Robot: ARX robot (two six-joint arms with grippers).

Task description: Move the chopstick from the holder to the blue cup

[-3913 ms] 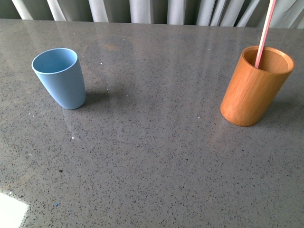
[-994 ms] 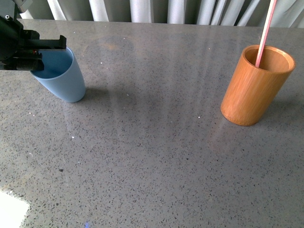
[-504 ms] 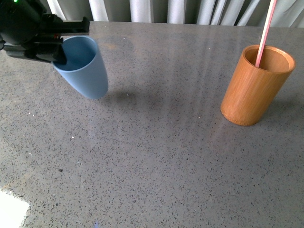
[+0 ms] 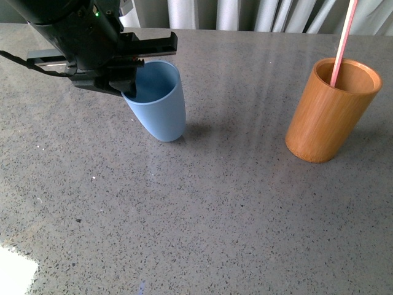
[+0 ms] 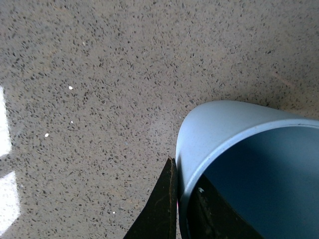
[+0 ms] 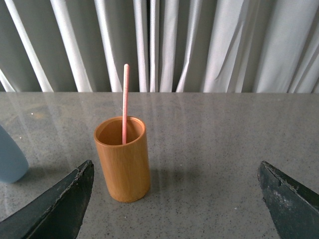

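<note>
The light-blue cup hangs tilted in my left gripper, which is shut on its rim wall, left of the table's middle. In the left wrist view the cup fills the corner, with one finger outside and one inside the rim at the gripper. The bamboo holder stands at the right with one pink-red chopstick leaning in it. In the right wrist view the holder and chopstick stand ahead of my open, empty right gripper. The cup's edge shows there too.
The grey speckled table runs back to a white pleated curtain. A white patch lies at the table's front left corner. Bare tabletop lies between the cup and the holder.
My left gripper came in, closed on the cup's rim, and has carried the tilted cup to the right, toward the holder. The holder and chopstick have not moved.
</note>
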